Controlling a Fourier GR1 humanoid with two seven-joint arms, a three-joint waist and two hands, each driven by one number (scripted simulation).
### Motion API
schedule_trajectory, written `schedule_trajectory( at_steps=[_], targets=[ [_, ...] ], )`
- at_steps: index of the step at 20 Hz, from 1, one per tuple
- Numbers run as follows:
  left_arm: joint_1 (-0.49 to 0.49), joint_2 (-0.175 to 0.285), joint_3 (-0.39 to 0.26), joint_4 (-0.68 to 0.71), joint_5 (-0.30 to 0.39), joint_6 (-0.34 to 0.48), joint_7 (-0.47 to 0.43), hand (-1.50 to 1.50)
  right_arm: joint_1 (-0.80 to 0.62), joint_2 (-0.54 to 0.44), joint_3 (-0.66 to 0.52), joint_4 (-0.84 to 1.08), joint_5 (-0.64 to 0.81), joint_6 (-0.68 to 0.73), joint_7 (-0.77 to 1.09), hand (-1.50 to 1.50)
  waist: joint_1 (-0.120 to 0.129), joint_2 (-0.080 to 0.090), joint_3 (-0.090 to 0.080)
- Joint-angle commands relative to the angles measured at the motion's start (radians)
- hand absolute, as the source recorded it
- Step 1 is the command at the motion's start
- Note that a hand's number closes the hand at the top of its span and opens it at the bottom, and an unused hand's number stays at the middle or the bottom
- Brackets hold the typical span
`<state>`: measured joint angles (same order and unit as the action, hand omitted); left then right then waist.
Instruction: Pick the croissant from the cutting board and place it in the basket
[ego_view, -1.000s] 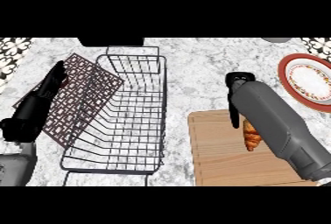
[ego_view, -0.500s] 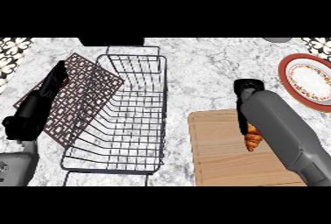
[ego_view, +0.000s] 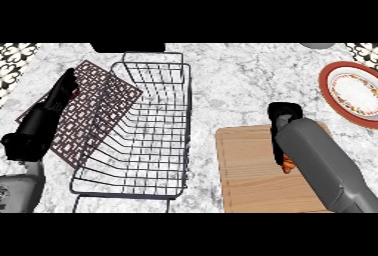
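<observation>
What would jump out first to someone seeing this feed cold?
The wire basket fills the centre-left, a dark patterned mat lying flat partly under its left side. At right, the right hand and its grey forearm lie over the wooden cutting board, the croissant peeking out beneath the forearm. A red-rimmed plate sits top right.

**Single head view, looking steeply down on the counter (ego_view: 236, 85).**

The camera sits above and behind the two forearms, which enter from the lower edge. The view is unmirrored, so the right hand (ego_view: 284, 114) appears at the right and the left hand (ego_view: 44, 120) at the left. It stands close: the frame holds only the basket (ego_view: 151, 125) between the hands, the cutting board (ego_view: 244, 170) just behind the right hand, and a plate (ego_view: 354, 92) cut by the edge to that hand's outer side.
</observation>
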<state>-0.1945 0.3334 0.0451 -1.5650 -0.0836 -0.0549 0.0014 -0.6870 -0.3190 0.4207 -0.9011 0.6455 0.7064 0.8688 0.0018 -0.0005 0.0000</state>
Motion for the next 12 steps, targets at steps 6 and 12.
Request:
schedule_trajectory(
  at_steps=[6,12],
  targets=[
    [0.013,-0.010,0.040,-0.011,-0.001,-0.042,-0.009,0.00,0.052,0.037,-0.072,-0.023,0.081,0.029,0.032,-1.50,0.002,0.001,0.000],
    [0.007,-0.037,0.038,0.041,-0.033,-0.032,-0.049,0.00,0.058,0.009,-0.122,-0.063,0.104,0.090,0.033,-1.50,0.002,0.001,0.000]
  ],
)
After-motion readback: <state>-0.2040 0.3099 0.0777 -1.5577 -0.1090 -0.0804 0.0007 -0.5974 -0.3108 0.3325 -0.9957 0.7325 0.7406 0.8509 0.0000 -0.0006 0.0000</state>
